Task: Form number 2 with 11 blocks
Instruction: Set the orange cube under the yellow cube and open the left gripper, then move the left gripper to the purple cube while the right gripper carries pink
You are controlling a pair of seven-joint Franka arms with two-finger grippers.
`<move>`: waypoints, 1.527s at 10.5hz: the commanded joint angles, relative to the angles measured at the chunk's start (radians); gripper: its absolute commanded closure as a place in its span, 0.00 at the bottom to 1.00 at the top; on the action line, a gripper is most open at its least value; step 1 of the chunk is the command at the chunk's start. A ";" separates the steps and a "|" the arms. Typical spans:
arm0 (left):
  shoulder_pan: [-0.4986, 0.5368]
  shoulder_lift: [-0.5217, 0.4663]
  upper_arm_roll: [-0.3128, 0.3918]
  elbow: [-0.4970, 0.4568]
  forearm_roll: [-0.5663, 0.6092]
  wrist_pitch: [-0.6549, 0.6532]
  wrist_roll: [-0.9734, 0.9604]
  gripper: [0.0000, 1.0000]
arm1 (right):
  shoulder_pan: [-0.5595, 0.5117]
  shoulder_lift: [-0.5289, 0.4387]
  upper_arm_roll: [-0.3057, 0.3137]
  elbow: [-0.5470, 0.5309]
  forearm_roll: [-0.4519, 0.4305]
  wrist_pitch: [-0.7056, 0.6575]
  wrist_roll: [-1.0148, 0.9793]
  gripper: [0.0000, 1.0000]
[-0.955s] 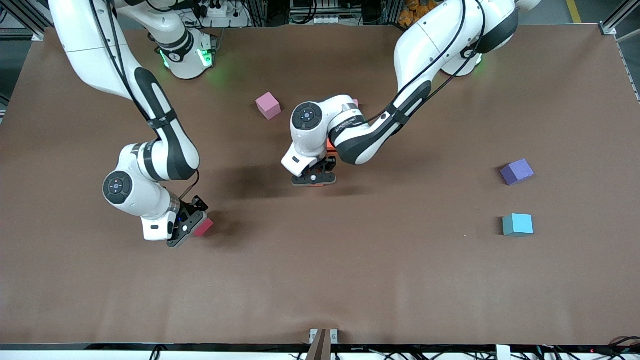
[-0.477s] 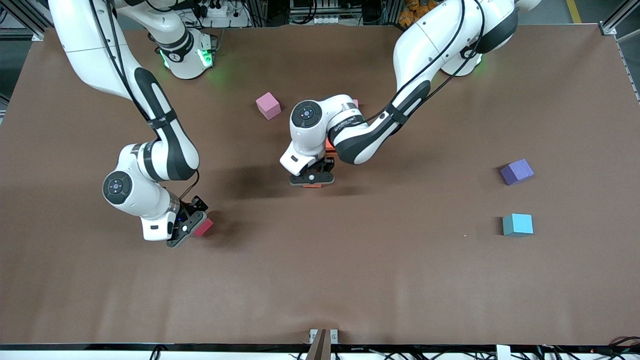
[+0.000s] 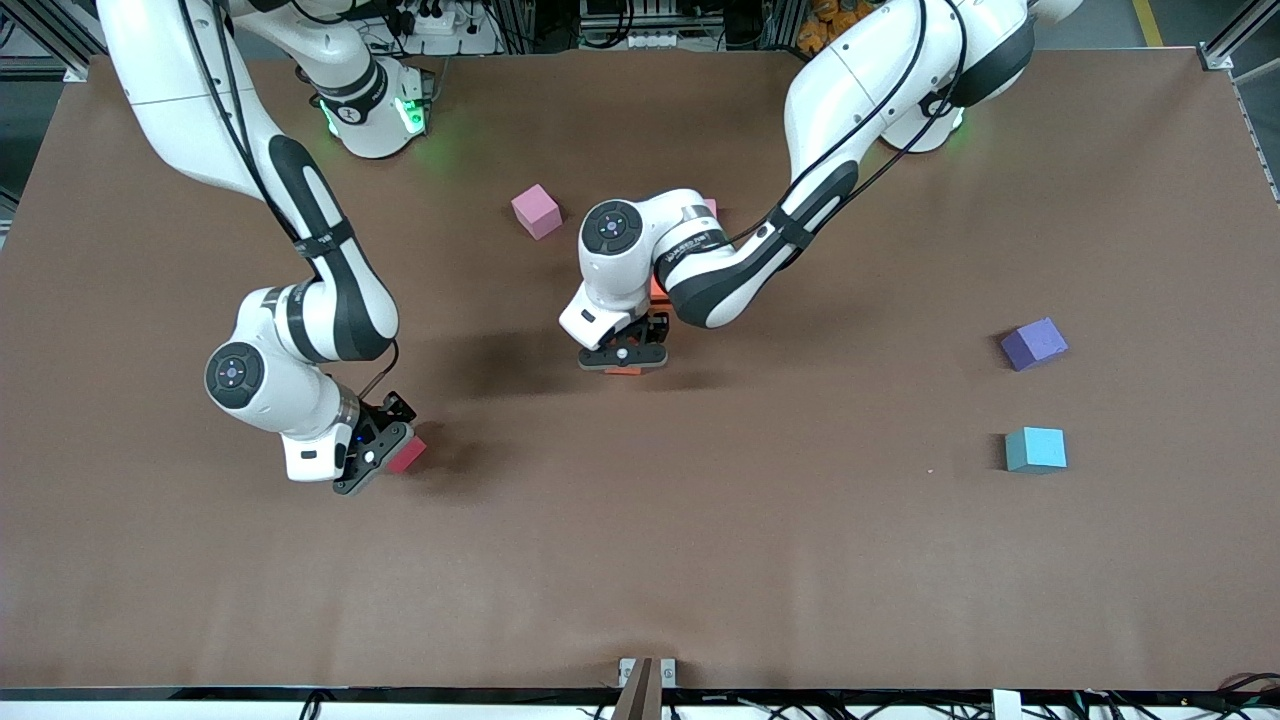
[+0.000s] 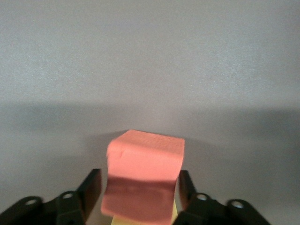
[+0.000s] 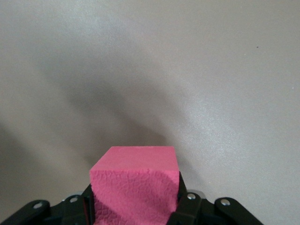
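My left gripper (image 3: 624, 357) stands low over the middle of the table with an orange block (image 4: 143, 180) between its fingers. A gap shows on each side of the block, so the jaws are open. A yellow sliver (image 4: 174, 213) peeks from under that block. More blocks, an orange one (image 3: 657, 290) and a pink one (image 3: 711, 206), show only as slivers past the left arm, so the number 2 is mostly hidden. My right gripper (image 3: 385, 457) is shut on a red-pink block (image 5: 136, 187) toward the right arm's end of the table.
A loose pink block (image 3: 537, 211) lies beside the left arm's wrist, toward the robots' bases. A purple block (image 3: 1034, 344) and a blue block (image 3: 1035, 449) lie toward the left arm's end. The brown table (image 3: 760, 560) stretches bare toward the front camera.
The left gripper's fingers have parted from the orange block, and the hand has shifted slightly. The right arm has not moved.
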 commanded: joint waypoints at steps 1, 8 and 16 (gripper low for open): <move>-0.002 -0.008 0.006 -0.008 0.026 0.012 -0.026 0.00 | -0.009 0.005 0.005 0.007 0.007 -0.005 -0.015 0.70; 0.068 -0.104 0.001 -0.002 -0.014 -0.067 -0.026 0.00 | 0.004 0.006 0.005 0.028 0.008 -0.010 -0.012 0.70; 0.377 -0.342 -0.014 -0.006 -0.041 -0.513 0.212 0.00 | 0.266 0.008 0.007 0.214 0.008 -0.186 -0.015 0.70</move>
